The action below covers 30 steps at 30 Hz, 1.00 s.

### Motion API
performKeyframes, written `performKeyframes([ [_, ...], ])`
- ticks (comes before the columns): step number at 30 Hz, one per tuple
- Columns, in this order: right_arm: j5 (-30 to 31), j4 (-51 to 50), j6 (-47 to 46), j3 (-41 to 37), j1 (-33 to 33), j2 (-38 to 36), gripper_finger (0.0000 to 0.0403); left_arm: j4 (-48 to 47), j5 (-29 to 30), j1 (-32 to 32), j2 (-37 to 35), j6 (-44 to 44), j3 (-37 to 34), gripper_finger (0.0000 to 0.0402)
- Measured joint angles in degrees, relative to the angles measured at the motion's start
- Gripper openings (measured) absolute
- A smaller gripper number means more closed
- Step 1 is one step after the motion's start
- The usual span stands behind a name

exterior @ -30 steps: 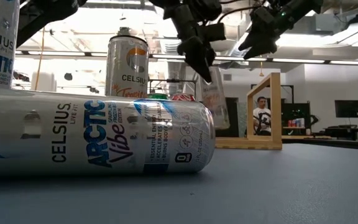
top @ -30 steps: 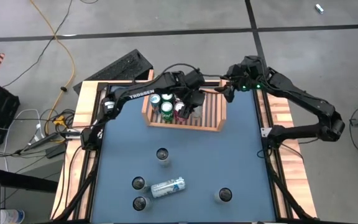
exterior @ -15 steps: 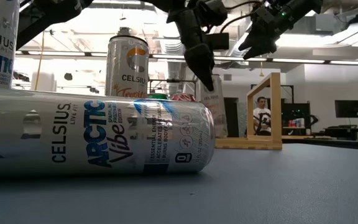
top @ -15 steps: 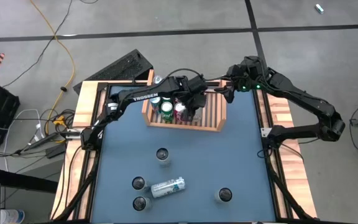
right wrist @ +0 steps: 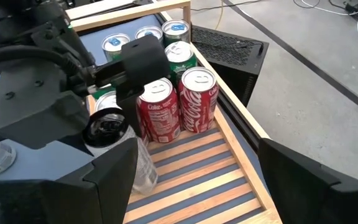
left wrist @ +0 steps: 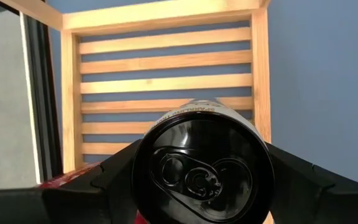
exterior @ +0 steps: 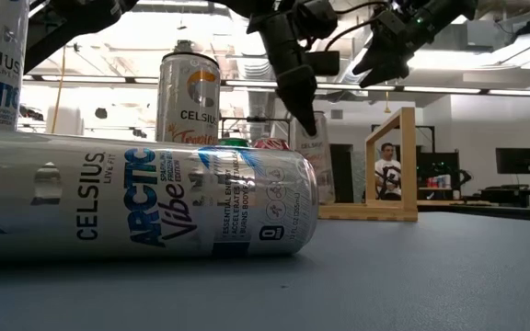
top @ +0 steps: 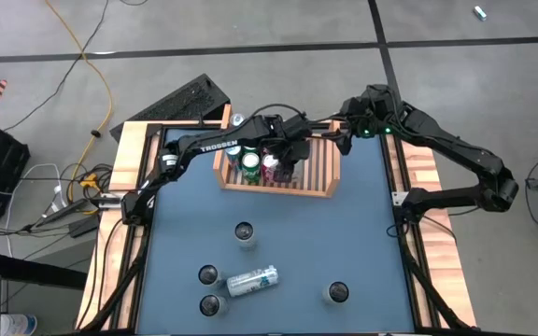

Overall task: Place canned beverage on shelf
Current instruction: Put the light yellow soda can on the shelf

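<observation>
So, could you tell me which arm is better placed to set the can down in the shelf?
The left: its gripper already grips the can above the shelf slats. The right gripper hovers empty at the shelf's edge.

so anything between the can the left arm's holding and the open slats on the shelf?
Nothing visible. The left end effector holds the black-topped can upright over bare slats of the shelf, beside the red Coke cans. The right end effector hovers at the shelf's far right corner.
</observation>
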State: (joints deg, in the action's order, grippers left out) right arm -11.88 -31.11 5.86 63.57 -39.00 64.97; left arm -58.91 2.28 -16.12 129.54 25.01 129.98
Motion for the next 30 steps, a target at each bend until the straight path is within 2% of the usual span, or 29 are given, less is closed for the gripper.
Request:
performKeyframes([
  [24,0.00,-0.20,-0.88,-0.02,-0.02,0.00,0.0320,-2.75,0.45,0.07,1.51,0.75,0.13,0.0253],
  [30,-0.02,-0.17,-0.88,-0.02,-0.02,0.00,0.0320,-2.68,0.13,0.04,1.57,1.67,0.10,0.0277],
])
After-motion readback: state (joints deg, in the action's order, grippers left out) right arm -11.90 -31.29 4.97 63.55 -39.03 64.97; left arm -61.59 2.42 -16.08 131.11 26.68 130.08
